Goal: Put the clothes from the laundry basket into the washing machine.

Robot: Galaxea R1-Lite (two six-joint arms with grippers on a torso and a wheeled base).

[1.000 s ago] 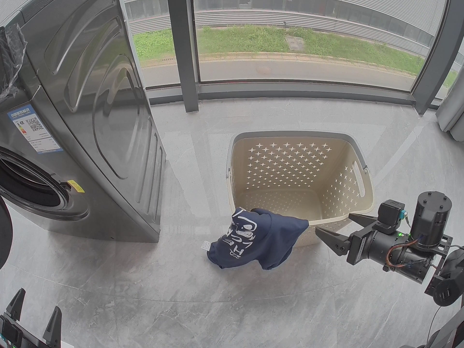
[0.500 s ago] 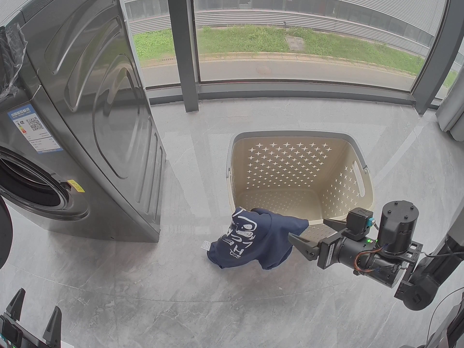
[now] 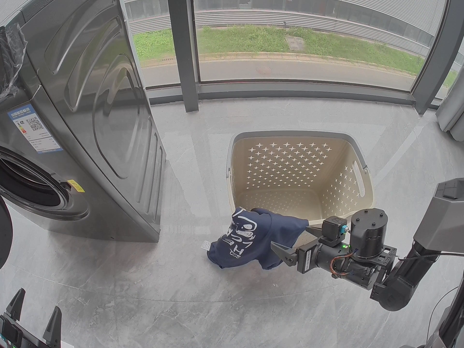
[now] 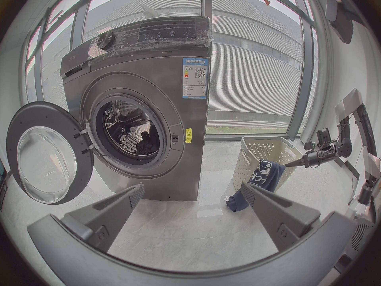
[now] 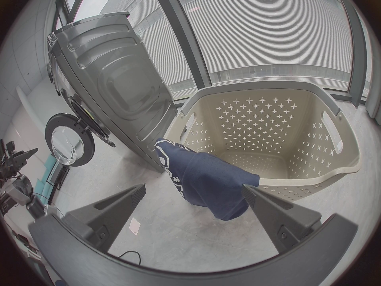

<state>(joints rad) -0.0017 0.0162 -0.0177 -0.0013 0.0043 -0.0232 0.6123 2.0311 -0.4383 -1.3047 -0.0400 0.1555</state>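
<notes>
Draping one laundry basket [image 3: 360,170], one navy shirt [image 3: 256,238]; right gripper [image 3: 292,240] and left gripper [image 3: 37,301] both spread apart.

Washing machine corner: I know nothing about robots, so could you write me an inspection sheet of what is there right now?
Surface: glossy grey floor.
Job's things: washing machine with its door open and dark clothes in the drum; beige basket with one navy shirt draped over its near rim and hanging down the outside.
Clutter: small white slip on the floor beside the shirt.
Hands: right hand open, right at the shirt, not closed on it; left hand open, low down, holding nothing.
Cables: short wires looped on the right wrist.
Surroundings: tall windows, with grass and a road outside.
</notes>
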